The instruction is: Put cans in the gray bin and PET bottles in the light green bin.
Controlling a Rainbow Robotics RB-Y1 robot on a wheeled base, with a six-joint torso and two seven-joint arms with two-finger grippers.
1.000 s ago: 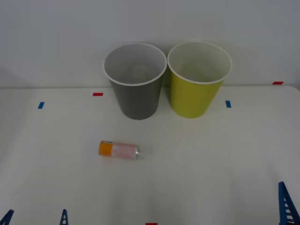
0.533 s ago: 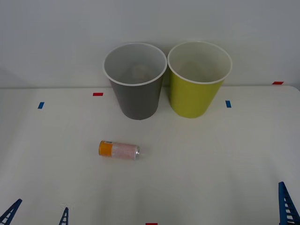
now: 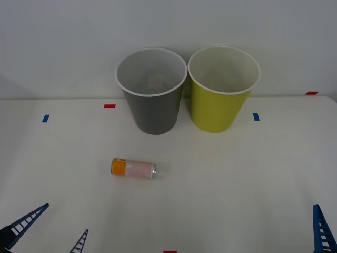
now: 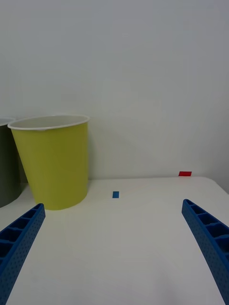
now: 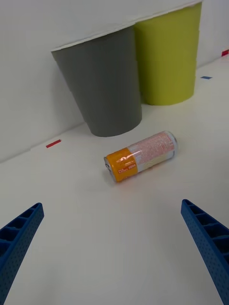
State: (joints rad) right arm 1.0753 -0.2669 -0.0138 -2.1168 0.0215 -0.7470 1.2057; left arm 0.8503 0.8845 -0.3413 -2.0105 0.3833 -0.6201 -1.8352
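Left wrist view: left tool (image 5: pixel 112 257) spread wide, small pink-white can with orange band (image 5: pixel 140 156) lying just ahead, ungrasped. Approach step; next, straddle it, then close. Right tool (image 4: pixel 114 252) open, idle.

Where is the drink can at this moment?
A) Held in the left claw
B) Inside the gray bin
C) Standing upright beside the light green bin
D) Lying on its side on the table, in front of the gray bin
D: the can lies on its side on the table, apart from the gray bin, with the open left claw short of it.
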